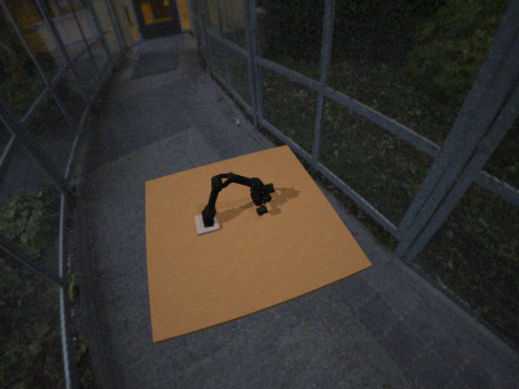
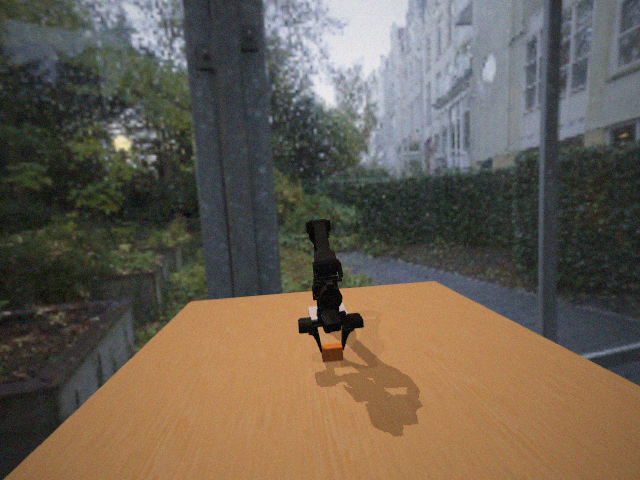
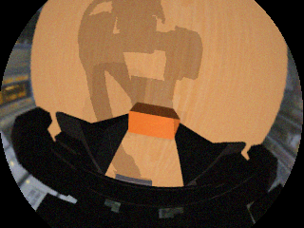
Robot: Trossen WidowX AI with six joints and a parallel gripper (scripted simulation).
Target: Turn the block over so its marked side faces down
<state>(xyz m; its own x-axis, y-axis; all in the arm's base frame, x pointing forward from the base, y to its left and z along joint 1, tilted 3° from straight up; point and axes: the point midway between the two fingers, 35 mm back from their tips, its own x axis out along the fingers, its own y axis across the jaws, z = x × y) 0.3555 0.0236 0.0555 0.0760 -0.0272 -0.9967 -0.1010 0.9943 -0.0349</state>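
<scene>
An orange block (image 2: 332,353) (image 3: 152,124) rests on or very near the wooden table (image 1: 234,284) (image 2: 232,423) (image 3: 237,71). In the wrist view its upper face is bright orange and its far side is dark brown. No separate mark can be made out. My gripper (image 2: 332,350) (image 3: 154,121) is shut on the block, one black fingertip against each end. In the top view the gripper (image 1: 260,212) hides nearly all of the block. The block's underside is hidden.
The arm's pale base plate (image 1: 202,230) lies on the table, behind the gripper in the exterior view. The arm arches from it to the block. The arm's shadow falls across the table beside and beyond the block.
</scene>
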